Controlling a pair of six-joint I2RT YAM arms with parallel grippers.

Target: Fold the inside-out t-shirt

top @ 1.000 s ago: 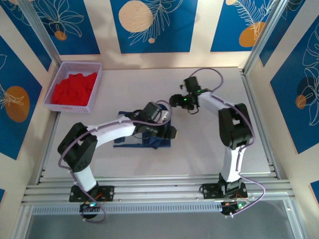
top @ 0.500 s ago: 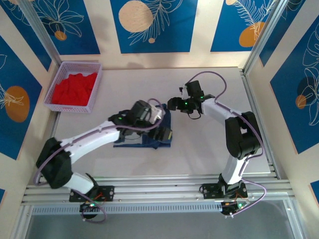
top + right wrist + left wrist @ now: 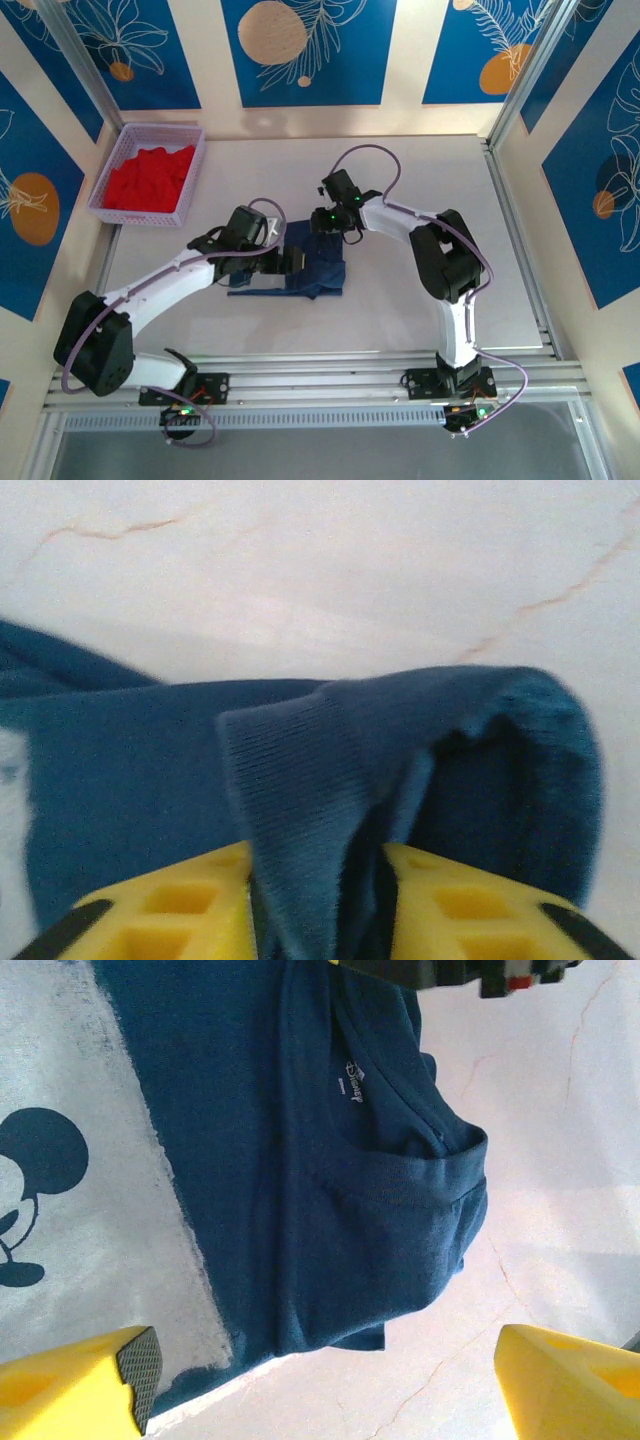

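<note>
Right wrist: right fingers [image 3: 165,905] pinch ribbed fold of navy t-shirt [image 3: 300,770] (left fingers [image 3: 75,1375] splayed).

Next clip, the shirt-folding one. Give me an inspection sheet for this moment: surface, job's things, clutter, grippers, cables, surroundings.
Surface: pale table with faint vein marks.
Job's things: navy t-shirt lies mid-table, partly folded, pale print patch showing.
Clutter: lavender basket at the far left corner, holding a red garment.
Grippers: left gripper open, above the shirt, holding nothing; right gripper closed on a raised fold of the shirt's edge.
Cables: purple cables loop over both arms, off the cloth.
Surroundings: blue-and-cream wall panels; metal rails at the near edge.
</note>
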